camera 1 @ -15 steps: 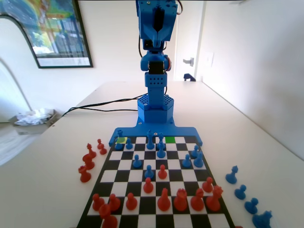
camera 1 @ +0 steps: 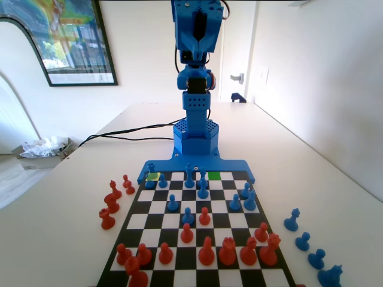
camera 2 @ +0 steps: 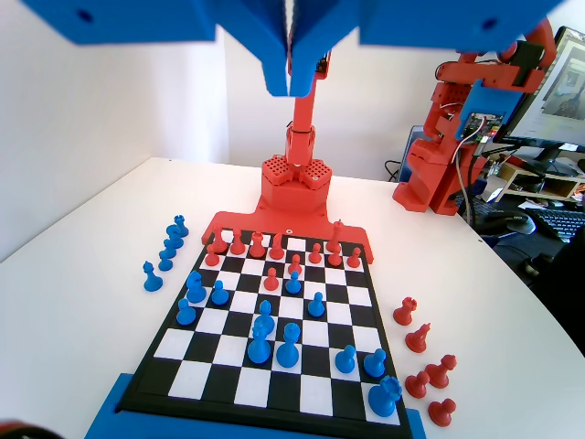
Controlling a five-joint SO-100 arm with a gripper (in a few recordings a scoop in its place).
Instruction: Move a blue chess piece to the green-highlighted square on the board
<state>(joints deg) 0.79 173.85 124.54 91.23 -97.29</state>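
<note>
Hovering high above the board [camera 2: 215,370] with my gripper [camera 2: 292,78] pressed closed on nothing, I judge everything still ahead: the green-highlighted square [camera 1: 214,176] sits bare in the board's back row, and which blue chess piece [camera 1: 189,177] goes there I can't tell.

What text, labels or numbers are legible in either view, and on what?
None can be read.
Framed poster on the wall, fixed view: its white bottom strip carries print too small and blurred to read.
Monitor at the right edge, wrist view: screen content too blurred to read.
The board shows no square labels.
</note>
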